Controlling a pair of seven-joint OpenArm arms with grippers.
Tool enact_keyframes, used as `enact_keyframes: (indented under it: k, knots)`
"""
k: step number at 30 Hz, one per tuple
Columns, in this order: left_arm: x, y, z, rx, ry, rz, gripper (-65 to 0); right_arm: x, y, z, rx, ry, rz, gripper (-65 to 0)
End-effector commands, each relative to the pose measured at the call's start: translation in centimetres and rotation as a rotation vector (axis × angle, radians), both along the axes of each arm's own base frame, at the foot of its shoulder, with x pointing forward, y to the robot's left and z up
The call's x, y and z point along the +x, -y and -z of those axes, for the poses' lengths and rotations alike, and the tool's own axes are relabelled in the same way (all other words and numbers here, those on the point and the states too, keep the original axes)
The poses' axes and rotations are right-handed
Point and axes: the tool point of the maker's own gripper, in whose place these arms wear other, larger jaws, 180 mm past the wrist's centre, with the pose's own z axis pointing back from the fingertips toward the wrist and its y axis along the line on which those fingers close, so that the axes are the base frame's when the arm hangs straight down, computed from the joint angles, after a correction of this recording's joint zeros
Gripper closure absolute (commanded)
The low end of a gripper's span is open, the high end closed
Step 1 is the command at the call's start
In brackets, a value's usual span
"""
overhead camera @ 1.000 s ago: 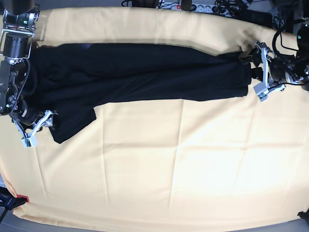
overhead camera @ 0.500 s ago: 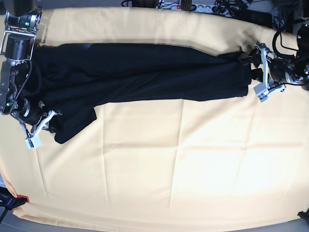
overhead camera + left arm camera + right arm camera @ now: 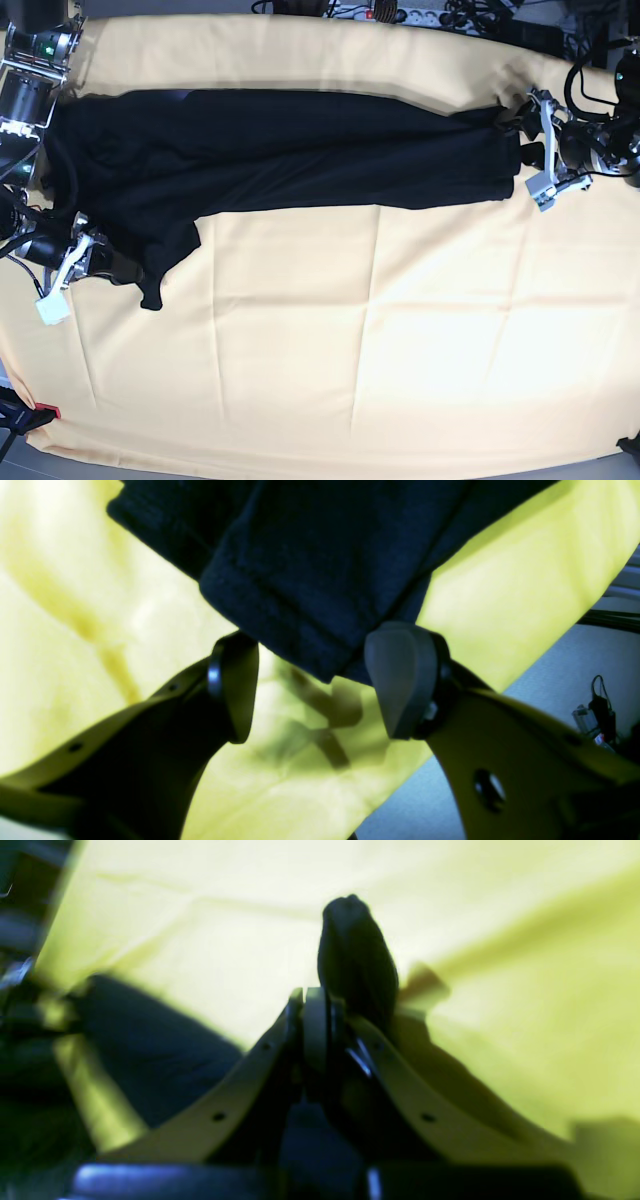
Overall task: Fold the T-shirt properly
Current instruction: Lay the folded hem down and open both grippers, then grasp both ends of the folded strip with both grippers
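Fingers (image 3: 400, 680) astride T-shirt (image 3: 310, 565) hem

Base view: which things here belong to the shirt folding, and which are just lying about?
Job:
T-shirt
right gripper, shut on a sleeve
left gripper, open at the hem

Lying about:
yellow cloth
cables

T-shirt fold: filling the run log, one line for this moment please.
right gripper: shut on T-shirt sleeve | left gripper: open at hem | yellow cloth: underneath

T-shirt (image 3: 300, 150) along far side of cloth (image 3: 400, 350) — grippers at either end
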Motion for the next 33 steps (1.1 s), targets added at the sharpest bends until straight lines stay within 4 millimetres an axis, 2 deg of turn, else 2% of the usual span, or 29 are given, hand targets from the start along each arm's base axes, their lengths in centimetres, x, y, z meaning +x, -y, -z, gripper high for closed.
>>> enact_keyframes:
  k: [1, 9, 14, 20, 23, 27, 30, 31, 33]
  knots:
    - [0.8, -0.2, -1.0, -0.002, 0.035, 0.002, -39.2, -0.4, 0.4, -1.9, -0.005, 0.040, -0.030, 0.0]
    - [1.0, 0.0, -1.2, -0.015, 0.048, 0.001, -39.2, -6.3, 1.5, -0.8, -0.218, -0.014, -0.145, 0.0]
    - [1.1, -0.7, -1.2, 0.015, 0.050, 0.004, -39.2, -9.4, 2.5, 0.3, -0.303, -0.085, -0.195, 0.0]
    - [1.2, -2.3, -1.9, 0.073, 0.052, 0.016, -39.2, -11.5, 4.4, 1.3, -0.372, -0.166, -0.217, 0.0]
    - [1.3, -3.1, -2.3, 0.101, 0.053, 0.023, -39.2, -11.7, 4.5, 1.5, -0.375, -0.176, -0.214, 0.0]
    - [1.5, -3.8, -2.8, 0.127, 0.055, 0.028, -39.2, -12.8, 7.6, 4.0, -0.564, -0.259, -0.189, 0.0]
    - [1.6, -4.3, -2.9, 0.152, 0.064, 0.029, -39.2, -13.1, 9.3, 4.7, -0.659, -0.290, -0.175, 0.0]
    - [1.8, -4.4, -2.9, 0.155, 0.073, 0.028, -39.2, -13.1, 9.4, 4.7, -0.662, -0.289, -0.176, -5.8]
    - [2.2, -4.5, -3.1, 0.160, 0.096, 0.026, -39.2, -12.9, 8.8, 4.0, -0.624, -0.273, -0.187, -21.8]
